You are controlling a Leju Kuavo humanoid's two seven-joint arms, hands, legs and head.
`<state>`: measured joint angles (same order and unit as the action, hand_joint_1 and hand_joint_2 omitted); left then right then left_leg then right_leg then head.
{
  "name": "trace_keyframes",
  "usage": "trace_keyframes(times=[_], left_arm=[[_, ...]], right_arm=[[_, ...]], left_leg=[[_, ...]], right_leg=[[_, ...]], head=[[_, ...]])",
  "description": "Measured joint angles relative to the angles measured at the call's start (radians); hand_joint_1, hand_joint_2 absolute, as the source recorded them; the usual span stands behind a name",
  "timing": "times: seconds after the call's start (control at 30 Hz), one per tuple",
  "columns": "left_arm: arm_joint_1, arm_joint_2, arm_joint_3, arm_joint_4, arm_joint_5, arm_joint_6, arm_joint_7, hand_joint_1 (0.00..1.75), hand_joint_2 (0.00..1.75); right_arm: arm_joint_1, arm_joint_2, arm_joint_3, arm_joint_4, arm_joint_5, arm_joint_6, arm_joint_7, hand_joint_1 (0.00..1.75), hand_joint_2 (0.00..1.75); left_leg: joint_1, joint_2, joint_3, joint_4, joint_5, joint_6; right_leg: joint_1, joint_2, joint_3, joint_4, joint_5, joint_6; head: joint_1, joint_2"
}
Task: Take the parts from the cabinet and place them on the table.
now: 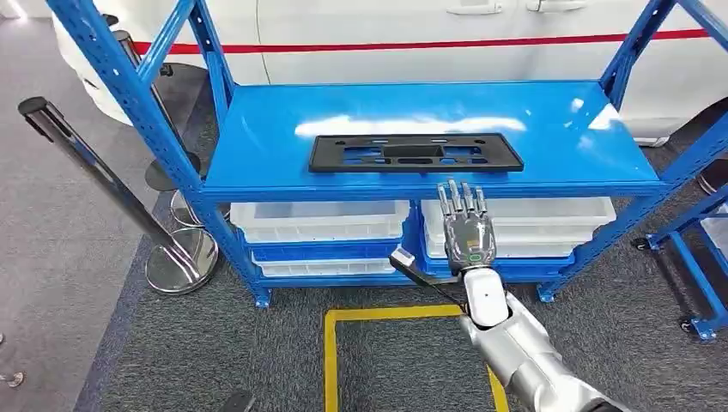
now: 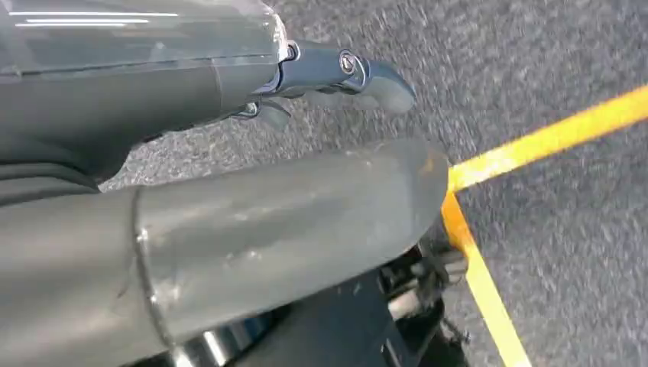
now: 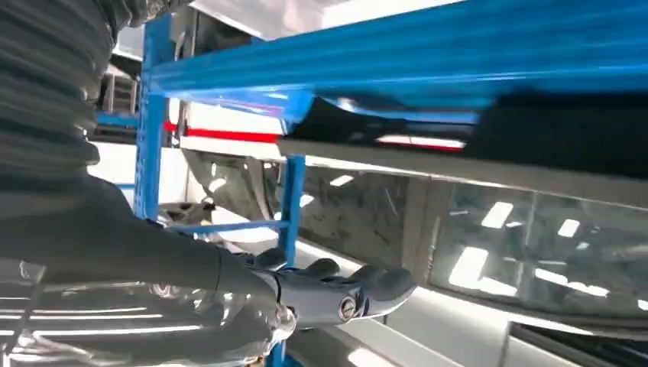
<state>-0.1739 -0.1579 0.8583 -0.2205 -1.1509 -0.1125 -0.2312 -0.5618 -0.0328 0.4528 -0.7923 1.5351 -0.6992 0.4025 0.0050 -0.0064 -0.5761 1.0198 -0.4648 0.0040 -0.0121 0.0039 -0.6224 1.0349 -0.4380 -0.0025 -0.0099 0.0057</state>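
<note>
Nothing is lifted yet: the black part (image 1: 415, 153) lies flat on the blue cabinet (image 1: 549, 129) shelf, just beyond the right hand (image 1: 468, 232), whose fingers (image 1: 458, 199) are spread, holding nothing.

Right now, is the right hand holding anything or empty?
Empty: the right hand is raised before the blue shelf, fingers apart; the black part lies flat there, untouched.

A car workshop or showroom floor: blue steel shelving (image 1: 412, 129), white car body (image 1: 481, 34), yellow floor tape (image 1: 330, 360).
</note>
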Motion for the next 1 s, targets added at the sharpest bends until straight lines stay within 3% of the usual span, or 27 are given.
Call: trace_keyframes(times=[0.07,0.13,0.17,0.2,0.23,0.27,0.33,0.37,0.4,0.47,0.53,0.57,0.67,0.7,0.73,0.77,0.83,0.9,1.0], left_arm=[[0.0,0.0,0.0,0.0,0.0,0.0,0.0,0.0,0.0],[0.0,0.0,0.0,0.0,0.0,0.0,0.0,0.0,0.0],[0.001,0.0,0.0,0.0,0.0,0.0,0.0,0.0,0.0],[0.003,0.0,0.0,0.0,0.0,-0.001,0.0,0.0,0.0],[0.004,0.0,0.0,0.0,0.0,-0.001,0.0,0.0,0.0],[0.004,0.0,0.0,0.0,0.0,-0.001,0.0,0.0,0.0],[0.003,0.0,0.0,0.0,0.0,0.0,0.0,0.0,0.0],[0.002,0.002,0.0,0.0,0.0,0.0,0.0,0.0,0.0],[0.0,0.001,0.0,0.0,0.0,0.0,0.0,0.0,0.0],[0.002,0.001,0.0,0.0,0.0,0.0,0.0,0.0,0.0],[0.004,0.001,-0.001,0.0,-0.001,-0.001,0.0,0.0,0.0],[0.004,0.001,-0.002,0.0,-0.001,-0.001,-0.002,0.0,0.0],[0.001,0.001,-0.003,0.0,-0.002,-0.003,-0.003,0.0,0.0],[0.001,0.001,-0.004,0.0,-0.003,-0.003,-0.004,0.0,0.0],[0.004,0.001,-0.005,0.0,-0.004,-0.003,-0.004,0.0,0.0],[0.007,0.001,-0.006,0.0,-0.005,-0.003,-0.004,0.0,0.0],[0.008,0.0,-0.009,0.0,-0.006,-0.004,-0.005,0.0,0.0],[0.003,0.0,-0.01,0.0,-0.006,-0.004,-0.006,0.0,0.0],[0.006,0.0,-0.011,0.0,-0.006,-0.004,-0.008,0.0,0.0]], right_arm=[[-0.002,0.0,-0.005,0.0,0.0,0.0,0.0,0.0,1.75],[0.0,0.001,-0.006,0.0,0.0,0.0,-0.003,0.0,1.75],[0.002,0.001,-0.007,0.0,0.0,0.0,-0.003,0.0,1.75],[0.003,0.001,-0.007,0.0,0.0,0.0,-0.003,0.0,1.75],[0.004,0.001,-0.007,0.0,0.0,0.0,-0.003,0.0,1.75],[0.004,0.001,-0.008,0.0,0.0,0.0,-0.003,0.0,1.75],[0.004,0.001,-0.008,0.0,0.0,0.0,-0.003,0.0,1.75],[0.003,0.001,-0.008,0.0,0.0,0.0,-0.003,0.0,1.75],[0.001,0.001,-0.009,0.0,0.0,0.0,-0.003,0.0,1.75],[0.006,0.001,-0.01,0.0,0.0,0.0,-0.003,0.0,1.75],[0.006,0.001,-0.011,-0.005,0.0,-0.001,-0.002,0.0,1.75],[0.003,0.0,-0.014,-0.005,0.0,-0.001,-0.002,0.0,1.75],[0.012,0.0,-0.018,-0.005,0.0,-0.001,0.0,0.0,1.75],[0.018,0.0,-0.018,-0.005,0.0,-0.001,0.0,0.0,1.75],[0.023,-0.001,-0.02,-0.005,0.0,-0.001,0.0,0.0,1.75],[0.025,-0.003,-0.023,-0.005,0.0,-0.001,0.002,0.0,1.75],[0.024,-0.003,-0.029,-0.006,0.0,-0.001,0.007,0.0,1.75],[0.024,-0.003,-0.034,-0.009,0.0,-0.001,0.01,0.0,1.75],[0.041,-0.005,-0.049,-0.027,0.0,-0.001,0.013,0.0,1.75]], left_leg=[[0.003,0.001,-0.023,0.059,-0.036,-0.008],[0.005,0.001,-0.107,0.221,-0.108,-0.013],[0.005,0.001,-0.15,0.293,-0.128,-0.014],[0.005,0.001,-0.174,0.323,-0.122,-0.013],[0.005,0.001,-0.171,0.301,-0.092,-0.011],[0.005,0.001,-0.145,0.234,-0.043,-0.007],[0.001,0.001,-0.062,0.052,0.058,0.01],[-0.005,0.002,-0.049,0.028,0.044,0.019],[-0.009,0.001,-0.04,0.004,0.04,0.021],[-0.013,0.001,-0.042,0.007,0.036,0.024],[0.003,0.002,-0.02,-0.018,0.04,0.032],[0.002,0.001,-0.01,-0.024,0.036,0.038],[0.001,0.002,0.004,-0.024,0.024,0.046],[0.001,0.001,0.008,-0.022,0.019,0.046],[0.002,0.0,0.016,-0.021,0.012,0.044],[0.003,-0.001,0.026,-0.019,0.004,0.042],[0.005,-0.001,0.044,-0.009,-0.017,0.034],[0.0,-0.001,0.042,0.002,-0.034,0.017],[0.0,0.0,0.051,-0.013,-0.041,0.001]], right_leg=[[-0.002,-0.002,0.011,-0.006,-0.003,-0.013],[0.001,-0.003,0.016,-0.006,-0.008,-0.021],[0.003,-0.003,0.018,-0.005,-0.01,-0.023],[0.004,-0.003,0.02,-0.005,-0.013,-0.023],[0.005,-0.002,0.025,-0.005,-0.016,-0.023],[0.006,0.0,0.032,-0.004,-0.021,-0.022],[0.008,0.0,0.05,-0.005,-0.033,-0.019],[0.009,-0.001,0.05,-0.005,-0.036,-0.015],[0.01,0.001,0.045,-0.001,-0.037,-0.008],[0.005,-0.001,0.046,-0.008,-0.039,0.004],[0.006,-0.003,0.054,-0.005,-0.048,0.015],[0.007,-0.003,0.041,0.029,-0.061,0.019],[-0.001,-0.002,-0.09,0.249,-0.141,0.029],[-0.003,-0.002,-0.126,0.294,-0.143,0.032],[-0.006,-0.003,-0.137,0.288,-0.114,0.036],[-0.01,-0.003,-0.12,0.229,-0.059,0.038],[-0.014,-0.005,-0.048,0.05,0.054,0.04],[-0.002,-0.003,-0.026,0.001,0.029,0.03],[-0.001,0.0,-0.025,0.007,0.017,0.008]], head=[[-0.001,0.0],[0.0,0.0],[0.0,0.0],[0.0,0.0],[0.0,0.0],[0.0,0.0],[0.0,0.0],[0.001,0.0],[0.0,0.0],[0.0,0.0],[0.0,0.0],[0.002,0.0],[0.001,0.0],[0.002,0.0],[0.002,0.0],[0.001,0.0],[0.002,0.0],[0.002,0.0],[0.002,0.0]])
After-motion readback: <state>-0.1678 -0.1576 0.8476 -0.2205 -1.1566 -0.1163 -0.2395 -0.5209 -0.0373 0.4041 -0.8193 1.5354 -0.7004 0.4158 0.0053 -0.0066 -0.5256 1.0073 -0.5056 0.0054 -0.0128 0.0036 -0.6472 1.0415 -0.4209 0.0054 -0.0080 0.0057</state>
